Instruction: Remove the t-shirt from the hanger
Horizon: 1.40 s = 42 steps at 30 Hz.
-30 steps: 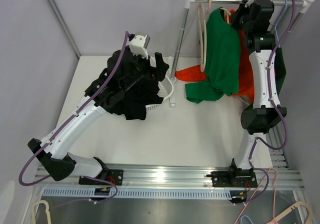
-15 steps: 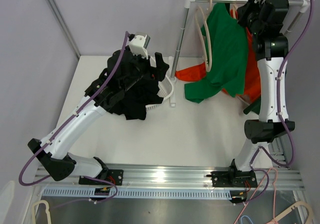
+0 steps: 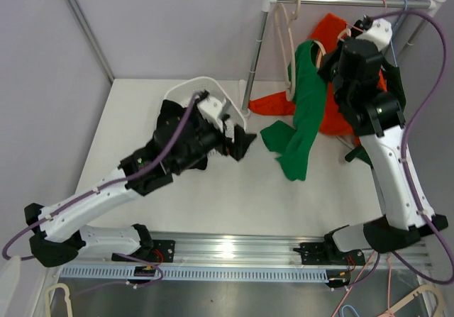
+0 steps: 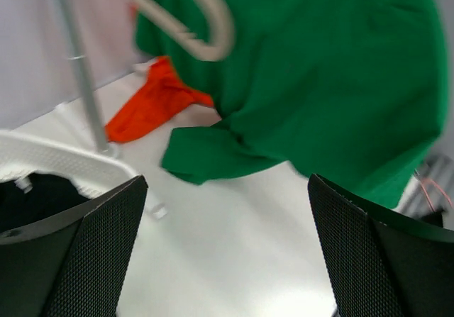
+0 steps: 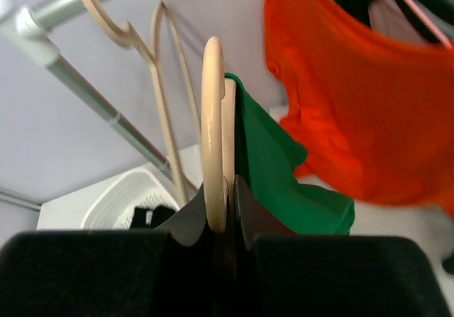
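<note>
A green t-shirt [image 3: 306, 111] hangs bunched from a beige hanger [image 3: 318, 48], its lower end trailing near the table. My right gripper [image 3: 326, 60] is shut on that hanger below the rack rod [image 3: 333, 2]. The right wrist view shows the hanger [image 5: 213, 118] pinched between the jaws, the green t-shirt [image 5: 273, 168] draped just to its right. My left gripper [image 3: 242, 144] stands open well above the table, left of the shirt, pointing at it. In the left wrist view the green t-shirt [image 4: 319, 76] and hanger [image 4: 202, 30] lie ahead of its wide fingers [image 4: 85, 253], nothing between them.
An orange garment [image 3: 337, 40] hangs on the rack behind, with an orange piece [image 3: 273, 104] lying on the table. An empty beige hanger [image 3: 287, 40] hangs on the rod. A white basket [image 3: 202, 90] holding black clothes sits back left, by the rack's upright pole [image 3: 257, 62].
My right arm has brought the hanger and green t-shirt away from the rod and forward. My left arm has swung from over the basket to the front and slightly right, towards the shirt, still open.
</note>
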Each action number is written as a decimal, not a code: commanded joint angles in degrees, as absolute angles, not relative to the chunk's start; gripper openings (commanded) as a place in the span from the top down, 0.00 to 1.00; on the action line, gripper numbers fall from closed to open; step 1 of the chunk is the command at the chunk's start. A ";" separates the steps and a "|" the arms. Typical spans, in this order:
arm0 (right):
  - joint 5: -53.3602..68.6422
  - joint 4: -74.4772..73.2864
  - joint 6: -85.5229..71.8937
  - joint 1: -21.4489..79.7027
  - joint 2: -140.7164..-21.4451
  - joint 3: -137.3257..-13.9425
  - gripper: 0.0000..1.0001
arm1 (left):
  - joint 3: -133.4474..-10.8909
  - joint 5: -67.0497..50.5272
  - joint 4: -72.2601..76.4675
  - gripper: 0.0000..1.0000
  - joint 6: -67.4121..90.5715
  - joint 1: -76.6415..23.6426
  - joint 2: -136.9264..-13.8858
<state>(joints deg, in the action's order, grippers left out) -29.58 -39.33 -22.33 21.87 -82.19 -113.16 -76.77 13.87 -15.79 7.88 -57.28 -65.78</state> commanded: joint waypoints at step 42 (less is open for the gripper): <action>-51.50 -41.93 -42.45 39.55 -66.62 -93.78 1.00 | -58.35 9.59 14.95 0.99 -8.01 -81.39 -69.88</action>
